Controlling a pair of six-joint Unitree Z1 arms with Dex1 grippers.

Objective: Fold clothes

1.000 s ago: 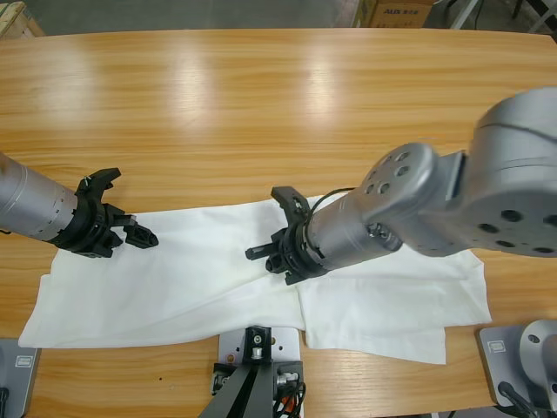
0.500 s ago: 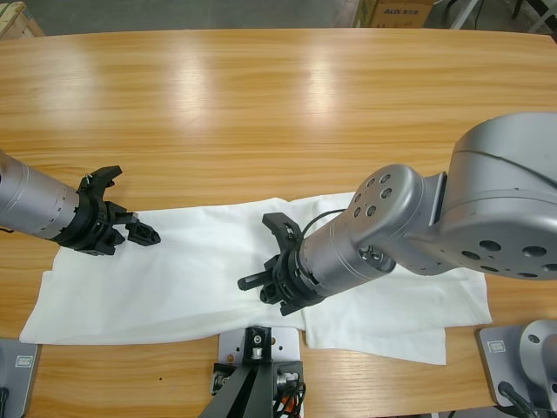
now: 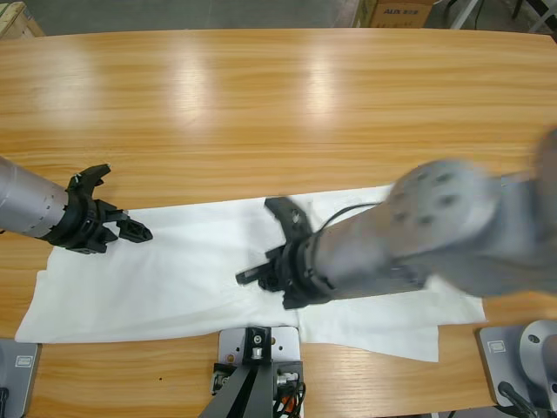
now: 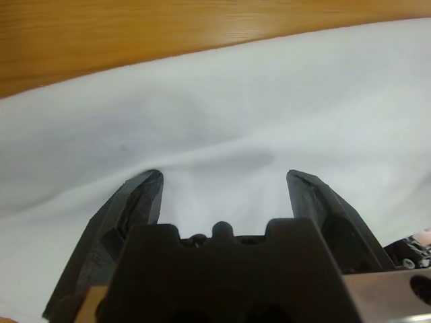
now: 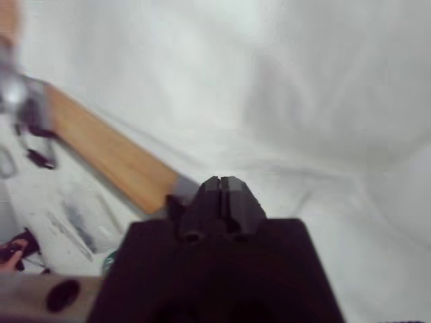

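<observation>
The clothes are one white T-shirt [image 3: 174,279] lying flat and wrinkled along the near side of the table. My left gripper [image 3: 126,225] comes in from the left edge and sits low over the shirt's left end. In the left wrist view it [image 4: 224,176] is open, with only white cloth [image 4: 269,87] between its jaws. My right gripper [image 3: 246,278] reaches from the right to the shirt's middle, near the front edge. Its jaws [image 5: 219,183] are shut at a bunched ridge of the cloth [image 5: 303,81], and creases run out from there.
Bare wooden table [image 3: 278,104] stretches across the far half. A cardboard box [image 3: 396,10] stands beyond the far edge, and another box corner [image 3: 12,17] shows at the top left. The table's front edge [image 5: 114,161] lies close to the right gripper.
My right gripper has risen a little and moved slightly toward the table's front edge. The left gripper has drawn back slightly to the left.
</observation>
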